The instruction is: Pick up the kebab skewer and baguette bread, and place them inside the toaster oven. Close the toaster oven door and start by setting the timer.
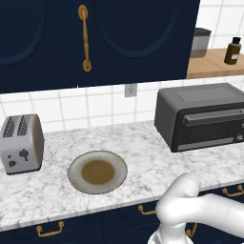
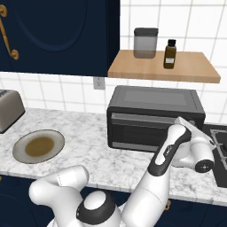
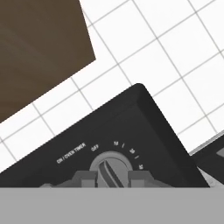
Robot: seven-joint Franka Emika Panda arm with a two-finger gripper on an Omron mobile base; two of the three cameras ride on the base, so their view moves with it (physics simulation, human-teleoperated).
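Left base view: toaster oven (image 1: 202, 116) sits on the marble counter (image 1: 143, 157) at right, against the tiled wall, toaster oven door (image 1: 209, 127) up and shut. Silver two-slot toaster (image 1: 20, 143) at far left. Round plate (image 1: 97, 172) between them, nearer the front edge, bare, brown centre. Dark blue wall cabinets above with a brass handle (image 1: 85, 38). Wooden shelf (image 1: 209, 66) top right carries a grey canister (image 1: 201, 43) and a dark bottle (image 1: 233, 50). White arm crosses the lower right corner.

Right base view: same layout from the other side. Arm reaches up to the oven's right front end and hides that part of the front panel. Stove edge (image 2: 219, 146) just right of the oven. Nothing on the counter between plate and oven.

Hand view: rolled hard. Gripper (image 3: 111, 178) is at the timer knob (image 3: 110, 168), one fingertip on each side of it, pinched in on the knob. Dial markings arc above the knob, "OFF" at left. Tiles and the shelf underside behind.

Skewer and baguette: can't see them, oven window too dark to tell.
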